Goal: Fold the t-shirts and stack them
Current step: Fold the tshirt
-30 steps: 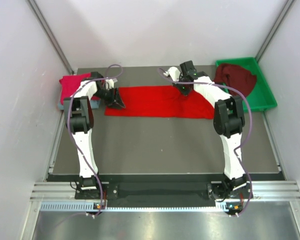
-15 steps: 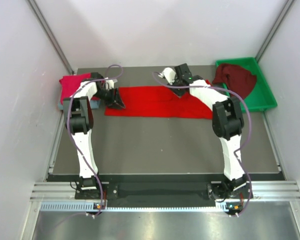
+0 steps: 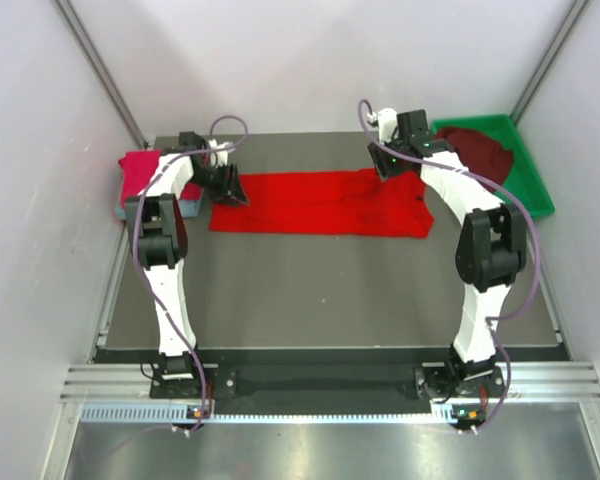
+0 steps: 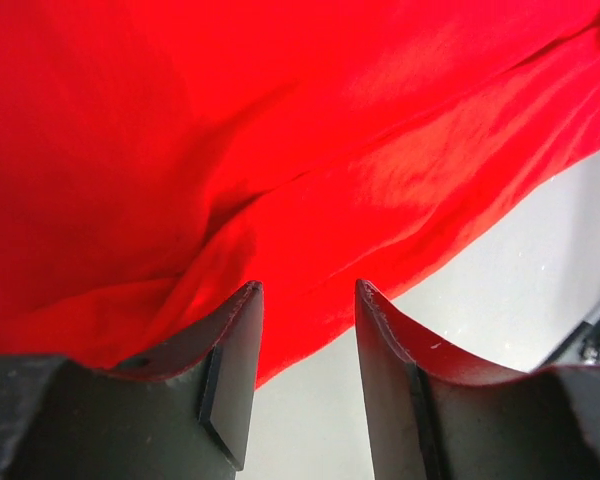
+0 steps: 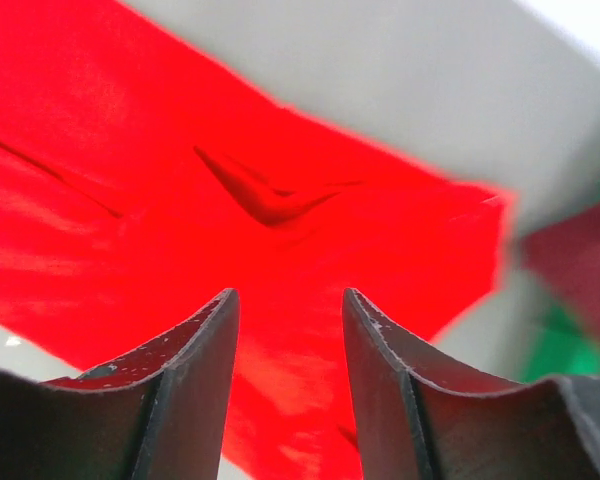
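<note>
The bright red t-shirt (image 3: 320,203) lies spread in a long band across the back of the table and fills both wrist views (image 4: 280,140) (image 5: 180,180). My left gripper (image 3: 230,188) (image 4: 308,290) hovers at the shirt's left edge, open, with nothing between its fingers. My right gripper (image 3: 385,166) (image 5: 288,295) hangs open over the shirt's right end, where a small pinched crease stands up. A folded crimson-pink t-shirt (image 3: 142,175) sits at the back left on a grey-blue one (image 3: 123,210). The dark maroon t-shirt (image 3: 475,150) lies crumpled in the tray.
The green plastic tray (image 3: 540,197) stands at the back right corner. White walls close in the table on the left, back and right. The dark table surface (image 3: 320,290) stretches from the red shirt to the arm bases.
My right gripper has opened, let go of the red shirt and swung to the right, towards the tray. The shirt's right end now lies flatter. My left gripper has shifted slightly towards the back.
</note>
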### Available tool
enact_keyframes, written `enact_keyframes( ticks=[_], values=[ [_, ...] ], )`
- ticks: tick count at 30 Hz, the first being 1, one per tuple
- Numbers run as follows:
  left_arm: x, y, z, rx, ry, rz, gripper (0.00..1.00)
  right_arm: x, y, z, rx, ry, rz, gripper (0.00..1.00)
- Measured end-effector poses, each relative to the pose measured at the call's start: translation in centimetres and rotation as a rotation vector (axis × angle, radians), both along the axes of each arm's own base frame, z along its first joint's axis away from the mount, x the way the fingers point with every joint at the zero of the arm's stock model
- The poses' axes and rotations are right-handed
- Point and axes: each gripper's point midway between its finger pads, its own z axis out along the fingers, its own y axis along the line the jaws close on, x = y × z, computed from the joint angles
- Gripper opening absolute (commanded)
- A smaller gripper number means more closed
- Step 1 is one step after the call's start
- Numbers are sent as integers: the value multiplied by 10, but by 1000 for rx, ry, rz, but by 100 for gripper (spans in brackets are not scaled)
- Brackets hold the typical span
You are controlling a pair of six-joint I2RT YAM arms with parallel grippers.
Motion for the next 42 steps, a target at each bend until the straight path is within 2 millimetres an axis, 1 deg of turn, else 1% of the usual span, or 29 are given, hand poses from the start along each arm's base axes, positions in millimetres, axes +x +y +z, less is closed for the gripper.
enact_keyframes(
  ticks=[2, 5, 7, 9, 11, 13, 16, 20, 25, 27, 29, 30, 32, 39, 42],
  values=[
    [10, 1, 12, 8, -45, -7, 47, 0, -1, -23, 76, 79, -34, 50],
    [29, 4, 29, 21, -118, -10, 47, -3, -2, -60, 161, 199, -84, 50],
    [45, 6, 35, 34, -168, -9, 47, -8, -4, -83, 203, 276, -118, 50],
    [58, 8, 33, 47, -200, -7, 48, -12, -7, -98, 229, 325, -144, 51],
    [67, 10, 25, 61, -209, -2, 49, -16, -10, -106, 251, 361, -166, 51],
    [69, 13, 9, 75, -192, 2, 49, -17, -12, -111, 278, 383, -189, 51],
    [67, 13, -16, 96, -146, 3, 48, -20, -20, -116, 303, 408, -224, 52],
    [70, 13, -19, 110, -151, 9, 47, -23, -33, -125, 324, 440, -274, 54],
    [74, 9, -21, 161, -164, 9, 46, -16, -34, -126, 349, 452, -299, 54],
    [75, 6, -22, 179, -172, 6, 45, -5, -34, -125, 351, 437, -299, 55],
    [74, 4, -22, 198, -184, 4, 45, 14, -33, -124, 360, 416, -300, 56],
    [72, 4, -22, 209, -190, 2, 45, 24, -32, -123, 368, 399, -301, 56],
    [67, 1, -22, 225, -196, -3, 45, 36, -33, -122, 379, 380, -304, 56],
    [26, -11, -23, 255, -133, -36, 45, 68, -32, -118, 420, 334, -327, 58],
    [16, -13, -23, 285, -109, -42, 46, 73, -33, -117, 422, 323, -327, 57]
  ],
)
